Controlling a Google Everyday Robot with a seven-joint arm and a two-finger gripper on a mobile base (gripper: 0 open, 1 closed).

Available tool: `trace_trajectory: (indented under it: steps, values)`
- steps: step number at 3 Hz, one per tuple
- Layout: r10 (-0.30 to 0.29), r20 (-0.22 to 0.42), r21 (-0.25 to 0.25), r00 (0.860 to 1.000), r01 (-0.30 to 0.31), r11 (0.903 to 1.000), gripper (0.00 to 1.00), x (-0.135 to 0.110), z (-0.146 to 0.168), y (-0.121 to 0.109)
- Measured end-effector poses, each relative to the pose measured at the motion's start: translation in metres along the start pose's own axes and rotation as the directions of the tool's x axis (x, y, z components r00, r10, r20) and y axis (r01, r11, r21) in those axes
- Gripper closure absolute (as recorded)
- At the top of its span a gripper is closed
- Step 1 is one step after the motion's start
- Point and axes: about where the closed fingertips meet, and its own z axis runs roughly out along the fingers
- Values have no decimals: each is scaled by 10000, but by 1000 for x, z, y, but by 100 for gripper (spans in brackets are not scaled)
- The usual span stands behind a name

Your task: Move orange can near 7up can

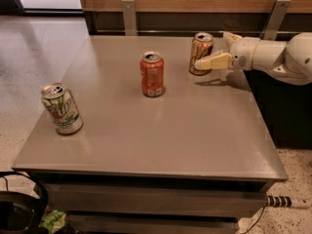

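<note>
The orange can (200,51), pale tan-orange with a silver top, stands upright at the back right of the grey table (156,140). My gripper (213,51) reaches in from the right at can height and is open. Its near finger (212,62) lies across the can's lower right side, and the far finger (231,36) shows behind and to the right of the can. The can is not lifted. The 7up can (61,108), whitish with green streaks, stands tilted slightly at the table's front left, far from the gripper.
A deeper red-orange can (152,74) stands upright mid-table between the two cans. A wooden wall with metal brackets (128,13) runs behind the table. A dark cabinet (285,106) stands to the right, under my arm. A cable lies on the floor at lower right.
</note>
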Motion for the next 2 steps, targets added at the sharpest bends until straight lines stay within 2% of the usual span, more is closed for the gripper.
trace_trajectory:
  steps: [2]
  values:
    - [190,737,-659,9971,-141,9977,50,2,31,6]
